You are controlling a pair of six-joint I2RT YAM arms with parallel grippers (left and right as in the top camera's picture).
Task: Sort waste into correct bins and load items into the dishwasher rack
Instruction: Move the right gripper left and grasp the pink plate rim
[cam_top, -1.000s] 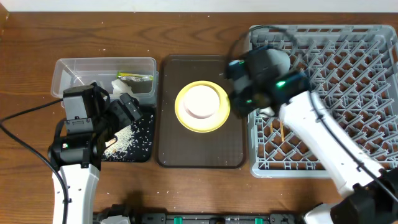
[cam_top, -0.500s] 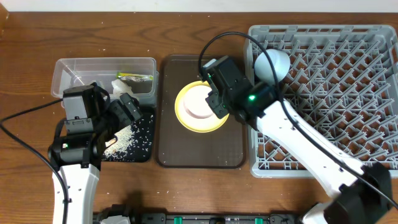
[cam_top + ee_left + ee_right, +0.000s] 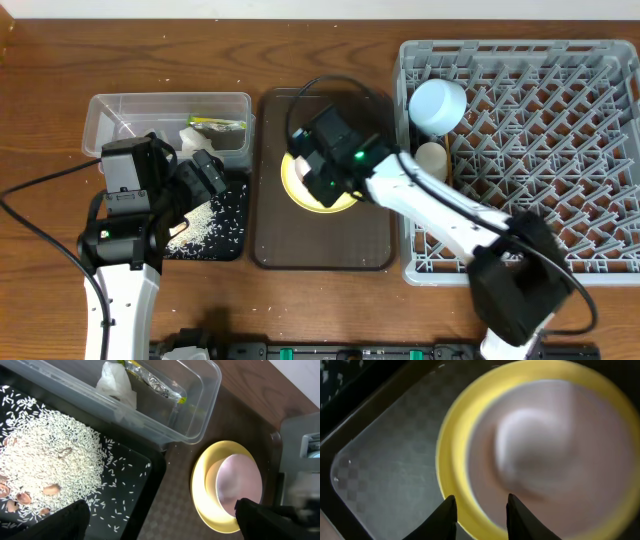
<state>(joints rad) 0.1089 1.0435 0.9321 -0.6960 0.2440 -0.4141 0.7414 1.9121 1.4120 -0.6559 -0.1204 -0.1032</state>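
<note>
Surface: brown wooden table (image 3: 60, 60) seen from above, with two black-and-white robot arms over it.
Dishwasher rack: large light-grey pegged crate (image 3: 560, 200) on the right side.
Bowl and cup: light blue bowl (image 3: 437, 104) in the rack's far left corner, with the small white cup (image 3: 432, 158) just beside it, also in the rack.
Serving tray: dark brown tray (image 3: 320, 245) in the middle, carrying the round yellow plate (image 3: 227, 487).
Right gripper (image 3: 480, 517): poised over the plate's rim, fingers a little apart with nothing between them; its wrist view is blurred.
Left gripper (image 3: 162, 520): fingers spread wide and empty, above the black tray's right edge.
Clear tub (image 3: 100, 125): far left, holding the crumpled white tissue (image 3: 117, 382) and the green-and-yellow wrapper (image 3: 152, 382).
Black tray (image 3: 142, 495): right beside the tub on its near side, with white rice scraps (image 3: 50, 465) heaped inside.
</note>
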